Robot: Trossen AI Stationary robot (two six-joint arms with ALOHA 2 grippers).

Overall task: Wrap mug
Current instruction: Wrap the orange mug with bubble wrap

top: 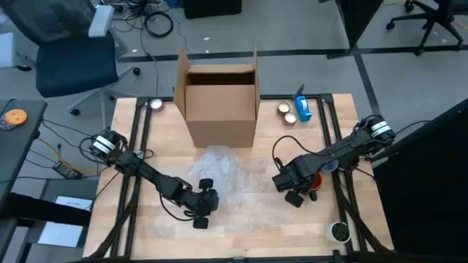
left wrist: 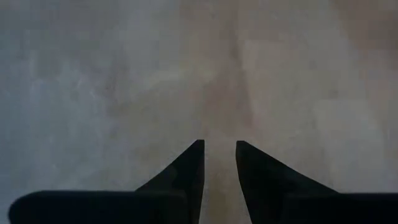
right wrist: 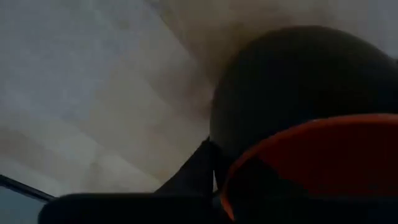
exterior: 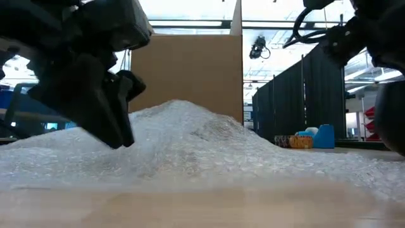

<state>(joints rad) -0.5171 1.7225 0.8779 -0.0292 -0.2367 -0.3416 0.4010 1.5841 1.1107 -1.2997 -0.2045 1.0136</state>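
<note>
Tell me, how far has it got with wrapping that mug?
Early on. Done: the bubble wrap lies spread on the table before the box. In hand: the right gripper holds the mug, dark with an orange rim, beside the wrap's edge; the left gripper, fingers slightly parted, is low over the wrap. Left: setting the mug on the wrap and folding it around.

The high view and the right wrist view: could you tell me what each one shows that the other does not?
Only the high view shows the cardboard box, the left gripper low over the bubble wrap's near edge, the tape rolls and the whole table. Only the right wrist view shows, up close, the dark mug with its orange inside filling the frame between that arm's fingers. Both show the right gripper holding the mug over the wooden table beside the wrap.
</note>
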